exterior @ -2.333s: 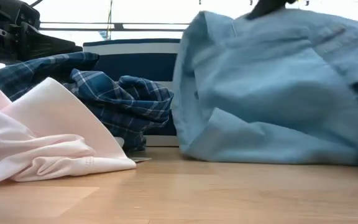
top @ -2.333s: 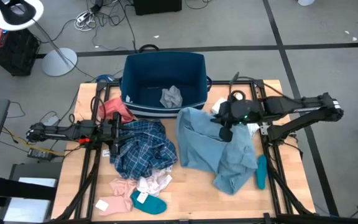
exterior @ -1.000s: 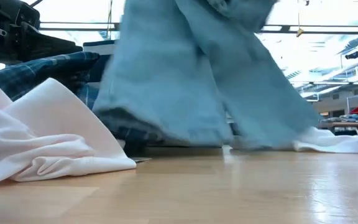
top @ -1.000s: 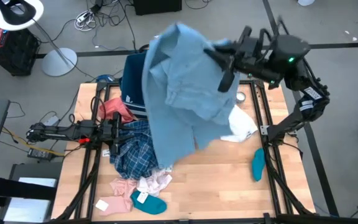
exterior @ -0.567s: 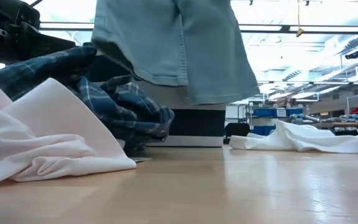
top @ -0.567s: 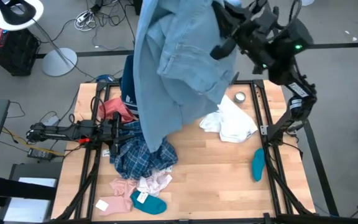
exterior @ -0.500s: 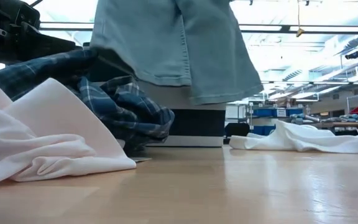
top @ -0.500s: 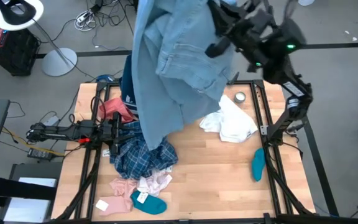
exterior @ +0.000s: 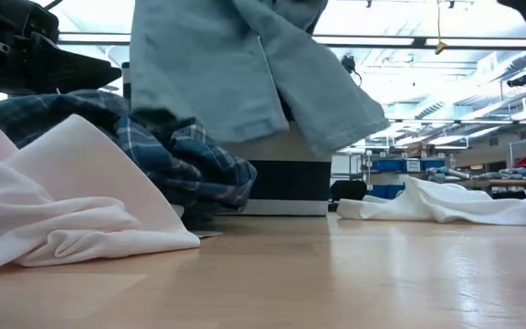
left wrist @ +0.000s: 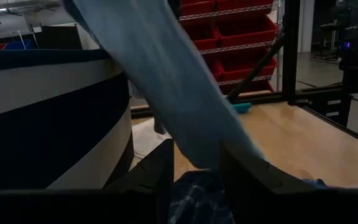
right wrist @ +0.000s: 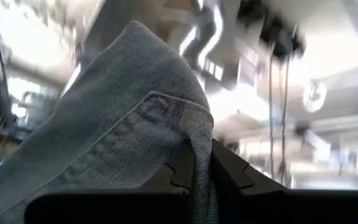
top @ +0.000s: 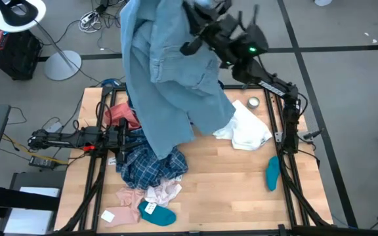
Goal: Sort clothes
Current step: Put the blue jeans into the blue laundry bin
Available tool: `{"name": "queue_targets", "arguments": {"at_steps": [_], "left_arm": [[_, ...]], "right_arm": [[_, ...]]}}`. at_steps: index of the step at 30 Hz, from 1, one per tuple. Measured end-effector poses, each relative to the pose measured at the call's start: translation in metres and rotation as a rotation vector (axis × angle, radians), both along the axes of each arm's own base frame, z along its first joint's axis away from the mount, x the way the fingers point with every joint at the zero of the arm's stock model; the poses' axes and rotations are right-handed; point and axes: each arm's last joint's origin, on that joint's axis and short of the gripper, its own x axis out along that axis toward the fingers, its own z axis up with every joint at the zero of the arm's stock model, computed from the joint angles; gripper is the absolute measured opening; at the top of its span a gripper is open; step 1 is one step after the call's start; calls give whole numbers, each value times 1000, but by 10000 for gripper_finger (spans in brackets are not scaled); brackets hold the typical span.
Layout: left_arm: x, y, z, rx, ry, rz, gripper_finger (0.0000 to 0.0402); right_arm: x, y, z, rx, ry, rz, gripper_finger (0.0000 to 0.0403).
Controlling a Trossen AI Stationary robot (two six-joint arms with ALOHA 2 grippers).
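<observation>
The light blue denim shirt (top: 169,78) hangs high over the table's far left part, with my right gripper (top: 199,26) shut on it near its top. Its lower hem (exterior: 245,114) swings above the blue plaid shirt (top: 153,164); whether they touch I cannot tell. My left gripper (top: 120,141) lies level and open at the table's left, beside the plaid shirt. A white piece (top: 245,131) lies at the right. Teal socks (top: 272,174) (top: 156,213), pink pieces (top: 130,196) and a coral-red piece (top: 123,115) rest on the wood. My right gripper pinches a stitched fold of the denim shirt (right wrist: 185,124) between its two fingers (right wrist: 182,165), more than one layer thick. The fingers slant upward, and the cloth drapes over and beyond them. The rest of the shirt hangs slack below the gripper, lifted off the table.
The dark blue bin with white stripes (exterior: 290,174) stands at the far edge, mostly covered from above by the hanging shirt. A small round metal tin (top: 253,103) sits at the far right. Bare wood lies in the table's middle and near right.
My right gripper has swung toward the table's far left, tipping upward, still shut on the denim shirt. The shirt's lower end has come up off the table and now hangs above the plaid shirt and the bin. The white piece lies uncovered.
</observation>
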Motion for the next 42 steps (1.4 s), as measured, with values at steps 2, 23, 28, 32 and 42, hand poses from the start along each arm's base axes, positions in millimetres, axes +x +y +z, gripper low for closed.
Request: {"name": "queue_targets", "arguments": {"at_steps": [2, 23, 28, 32, 42], "left_arm": [[0, 0, 0, 0, 0, 0, 131], [0, 0, 0, 0, 0, 1, 131], [0, 0, 0, 0, 0, 1, 131], [0, 0, 0, 0, 0, 1, 131], [0, 0, 0, 0, 0, 1, 131]], "right_arm": [[9, -10, -11, 72, 91, 12, 25], [27, -53, -134, 566, 1006, 128, 24], [38, -56, -176, 602, 1102, 197, 24], [40, -61, -213, 710, 1176, 191, 24], [31, -60, -301, 884, 1388, 188, 24]]}}
